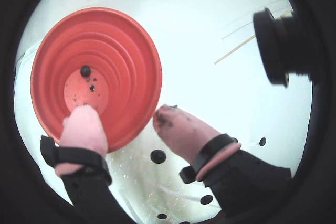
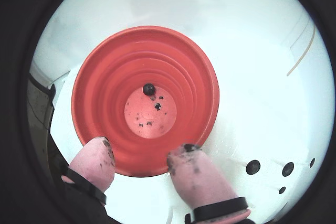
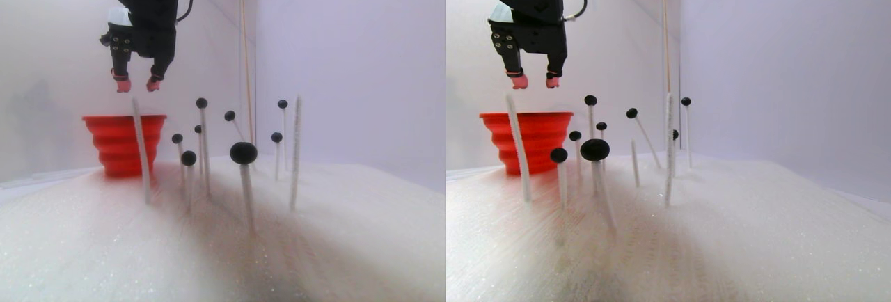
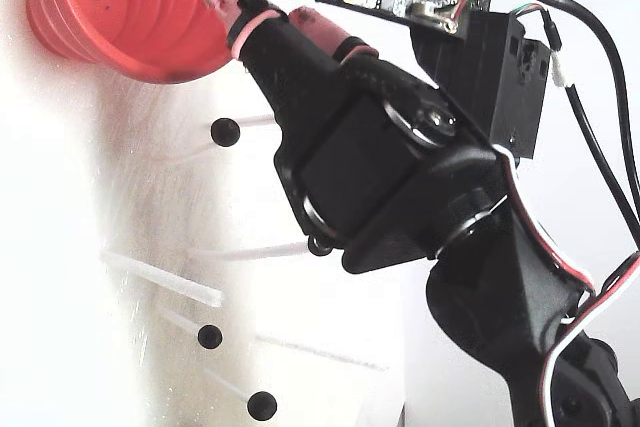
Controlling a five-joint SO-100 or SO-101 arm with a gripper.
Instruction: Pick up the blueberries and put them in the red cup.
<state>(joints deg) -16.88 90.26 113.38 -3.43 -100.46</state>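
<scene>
Pink fingertips (image 2: 195, 174) of the gripper (image 2: 140, 160) are held apart and empty above the red cup (image 2: 105, 77), one blueberry (image 2: 148, 88) inside; release step judged complete, next pick required from blueberries (image 2: 252, 167) at 4 o'clock.

Thin white sticks (image 3: 295, 152) stand upright in a white foam-like bed (image 3: 348, 246). White walls (image 3: 348, 58) enclose it. A tan rod (image 1: 234, 51) stands upright by the back wall corner.
</scene>
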